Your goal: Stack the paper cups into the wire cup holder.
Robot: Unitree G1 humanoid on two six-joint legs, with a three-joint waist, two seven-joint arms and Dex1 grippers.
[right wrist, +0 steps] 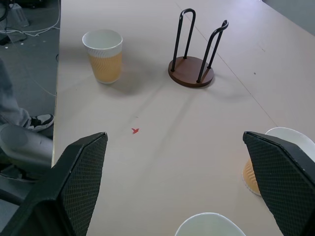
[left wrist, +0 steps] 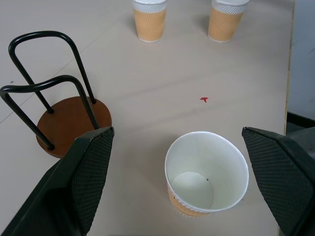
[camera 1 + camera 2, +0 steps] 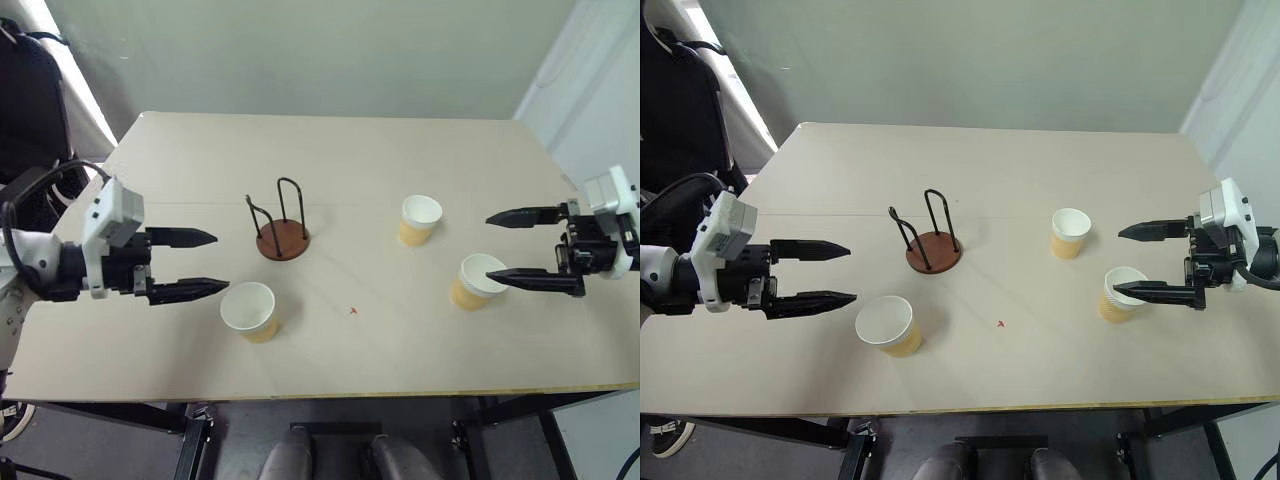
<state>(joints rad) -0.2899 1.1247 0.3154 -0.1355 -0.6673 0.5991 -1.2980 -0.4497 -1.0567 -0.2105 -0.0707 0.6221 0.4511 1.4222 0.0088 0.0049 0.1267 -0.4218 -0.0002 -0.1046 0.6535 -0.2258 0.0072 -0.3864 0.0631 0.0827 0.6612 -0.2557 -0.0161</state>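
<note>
Both tools stand open and empty. In the left eye view, the left tool [image 3: 200, 264] is at the middle left of the frame, its two black fingers spread apart and pointing toward the centre. The right tool [image 3: 520, 250] is at the middle right, fingers also spread, pointing toward the left of the frame.

On the beige table [image 3: 330, 160], the wire cup holder [image 3: 281, 232] stands a little left of the centre. It has a round reddish-brown base and thin black wire loops that rise upright from it; no cup is inside. The first cup [image 3: 250, 310] is below the holder, lower left of centre, just beside the tip of the left tool's lower finger. The second cup [image 3: 420, 219] is right of centre. The third cup [image 3: 477, 281] is lower and further right, and the lower finger of the right tool passes in front of its rim. All three cups are upright, white inside and yellow-tan outside. A small red mark [image 3: 353, 311] is on the table below the centre.

In the left wrist view, the first cup [image 2: 206, 179] is in the lower middle, between the two fingers, with its white inside visible. The holder [image 2: 61, 115] is at the left, and the other two cups are at the top edge.

In the right wrist view, the holder [image 1: 193, 54] is at the top centre and the first cup [image 1: 104, 56] at the upper left.
</note>
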